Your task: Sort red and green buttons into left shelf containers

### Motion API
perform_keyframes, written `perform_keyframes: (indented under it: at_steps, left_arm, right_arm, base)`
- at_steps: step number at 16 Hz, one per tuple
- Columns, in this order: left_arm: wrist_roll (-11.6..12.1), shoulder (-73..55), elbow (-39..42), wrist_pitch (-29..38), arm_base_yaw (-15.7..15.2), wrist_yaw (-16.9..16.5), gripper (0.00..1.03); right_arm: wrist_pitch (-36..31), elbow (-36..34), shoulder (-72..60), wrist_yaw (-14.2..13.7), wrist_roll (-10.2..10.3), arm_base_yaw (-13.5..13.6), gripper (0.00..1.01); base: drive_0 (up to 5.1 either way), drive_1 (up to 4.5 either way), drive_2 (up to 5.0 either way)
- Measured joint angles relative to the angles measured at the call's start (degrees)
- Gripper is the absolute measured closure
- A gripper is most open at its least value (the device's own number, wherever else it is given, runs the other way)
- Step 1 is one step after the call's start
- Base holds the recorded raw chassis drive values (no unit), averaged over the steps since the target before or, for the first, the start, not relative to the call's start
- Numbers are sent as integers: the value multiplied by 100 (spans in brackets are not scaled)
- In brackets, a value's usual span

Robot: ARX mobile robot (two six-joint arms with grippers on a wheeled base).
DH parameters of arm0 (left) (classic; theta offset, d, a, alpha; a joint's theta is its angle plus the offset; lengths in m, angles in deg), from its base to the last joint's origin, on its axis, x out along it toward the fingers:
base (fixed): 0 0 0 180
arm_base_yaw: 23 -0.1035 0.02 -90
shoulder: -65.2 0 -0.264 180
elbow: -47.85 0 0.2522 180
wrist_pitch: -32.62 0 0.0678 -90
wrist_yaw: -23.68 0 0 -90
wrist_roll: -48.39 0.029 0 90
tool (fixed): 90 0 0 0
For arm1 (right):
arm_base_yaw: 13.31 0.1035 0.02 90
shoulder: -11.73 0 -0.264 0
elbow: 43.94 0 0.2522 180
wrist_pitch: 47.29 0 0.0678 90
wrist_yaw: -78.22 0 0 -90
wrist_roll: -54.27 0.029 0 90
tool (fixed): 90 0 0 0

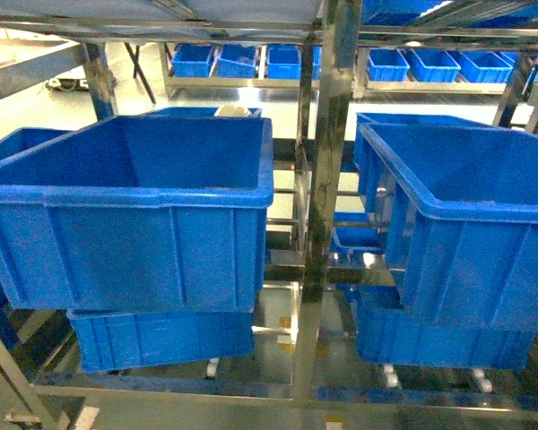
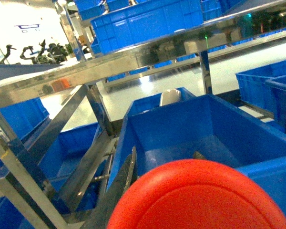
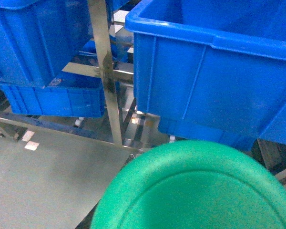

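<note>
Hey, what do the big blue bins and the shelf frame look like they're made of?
The bins look like molded plastic: uniform bright blue, ribbed walls, thick rolled rims, a soft sheen. The frame looks like polished metal, probably stainless steel: silvery with mirror-like reflections.

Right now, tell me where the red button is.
The red button fills the bottom of the left wrist view, close under the camera, above the near rim of a large blue bin beside the steel shelf post. The head view does not show it.

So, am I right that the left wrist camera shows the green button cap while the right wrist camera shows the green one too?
Not quite: the left wrist view shows the red button cap over a blue bin. The green button cap fills the right wrist view.
</note>
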Motion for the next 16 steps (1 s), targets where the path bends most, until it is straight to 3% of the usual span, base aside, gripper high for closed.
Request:
perform_keyframes:
  at_steps: [9, 16]
  left_arm:
    - [0, -55, 7, -26, 0, 0, 77]
    - [0, -9, 7, -4, 0, 7, 77]
  right_arm:
    - [-2, 0, -26, 2, 0, 0, 74]
    - [-2, 0, -2, -4, 2, 2, 74]
  base:
    - [-7, 417, -431]
    - [212, -138, -138]
